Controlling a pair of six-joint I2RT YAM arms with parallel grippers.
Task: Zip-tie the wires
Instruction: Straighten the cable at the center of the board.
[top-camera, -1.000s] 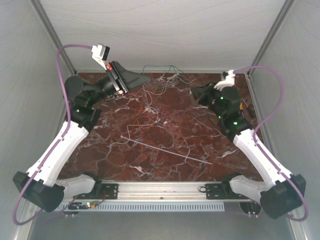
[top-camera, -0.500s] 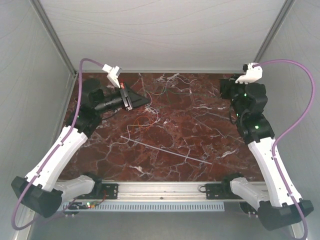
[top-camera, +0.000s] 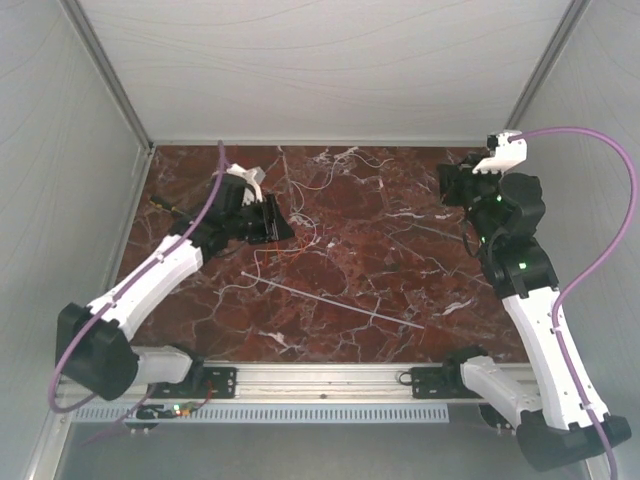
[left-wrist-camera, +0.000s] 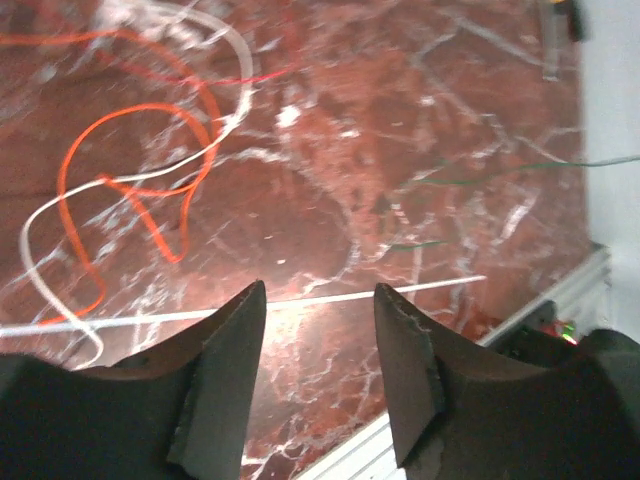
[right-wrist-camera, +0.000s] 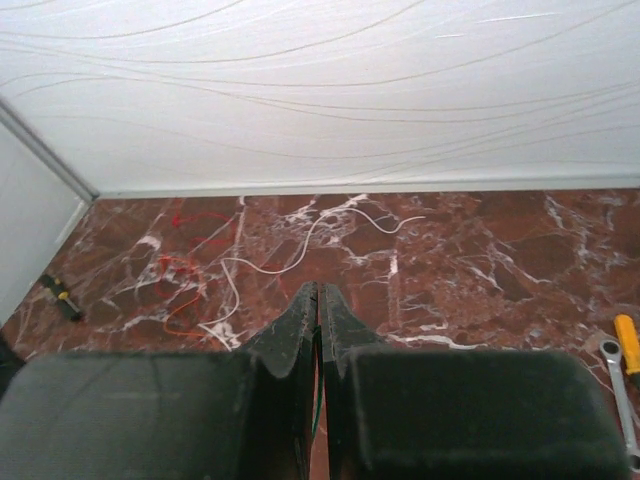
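The counter (top-camera: 400, 250) is red-brown marble with white veins, closed in by pale grey panelled walls (top-camera: 330, 70), with an aluminium rail (top-camera: 320, 378) along its near edge. The wires (top-camera: 295, 240), red-orange and white, curl loosely from left of centre towards the far edge. The zip tie (top-camera: 330, 302) lies flat and slantwise on the near side of them, its left end just beside a white loop. The left jaws hang low over the wires, partly open and holding nothing; from the left wrist the strip runs under their gap. The right jaws, raised at the far right, are pressed together on a thin green wire. A yellow-handled tool (right-wrist-camera: 625, 335) and a wrench (right-wrist-camera: 615, 380) lie by the right wall.
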